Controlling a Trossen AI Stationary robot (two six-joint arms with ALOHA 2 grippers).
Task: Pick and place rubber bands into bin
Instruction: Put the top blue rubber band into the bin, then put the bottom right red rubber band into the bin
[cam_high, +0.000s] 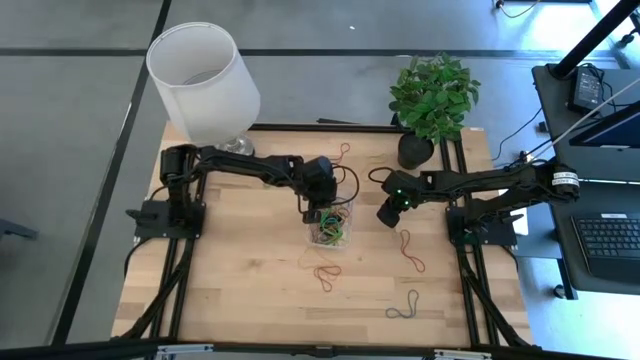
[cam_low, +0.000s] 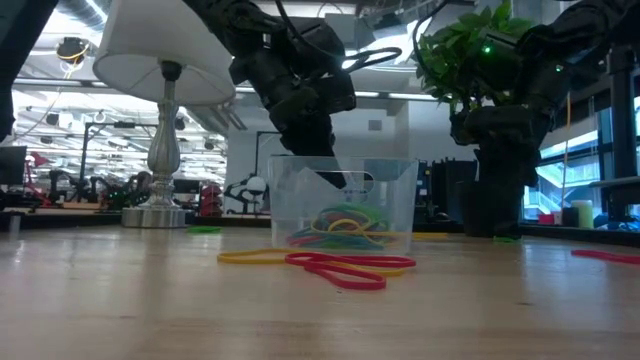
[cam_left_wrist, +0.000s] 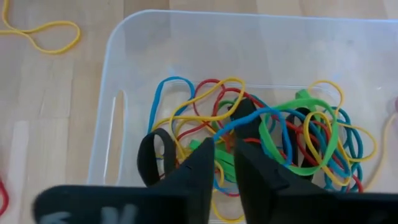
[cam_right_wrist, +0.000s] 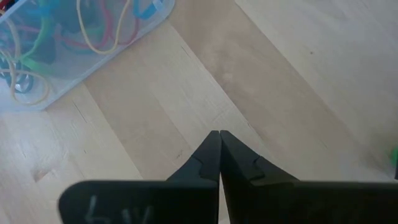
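Observation:
The clear bin (cam_high: 354, 226) (cam_low: 395, 190) (cam_left_wrist: 118, 74) stands mid-table, holding a tangle of rubber bands (cam_left_wrist: 280, 134) in red, yellow, green and blue. My left gripper (cam_high: 322, 215) (cam_low: 345, 185) (cam_left_wrist: 225, 155) reaches down inside the bin, its fingers a narrow gap apart just over the pile. A black band (cam_left_wrist: 154, 155) loops out from behind one finger. My right gripper (cam_high: 386, 216) (cam_right_wrist: 219, 134) is shut and holds nothing; it hovers over bare wood just right of the bin (cam_right_wrist: 37, 99). Loose bands lie flat on the table: red (cam_high: 412, 250), red and orange (cam_high: 322, 272), dark (cam_high: 403, 308). My left gripper has the black band's loop (cam_left_wrist: 154, 155) running behind one finger (cam_left_wrist: 199, 165), which hides the place; whether the finger touches it I cannot tell. The band's loop rests on the pile in the bin.
A white lamp (cam_high: 205, 80) stands at the far left corner and a potted plant (cam_high: 432, 100) at the far edge, right of centre. One more red band (cam_high: 343, 152) lies near the far edge. A yellow band (cam_left_wrist: 43, 34) lies beside the bin. Bare wood spreads over the near half.

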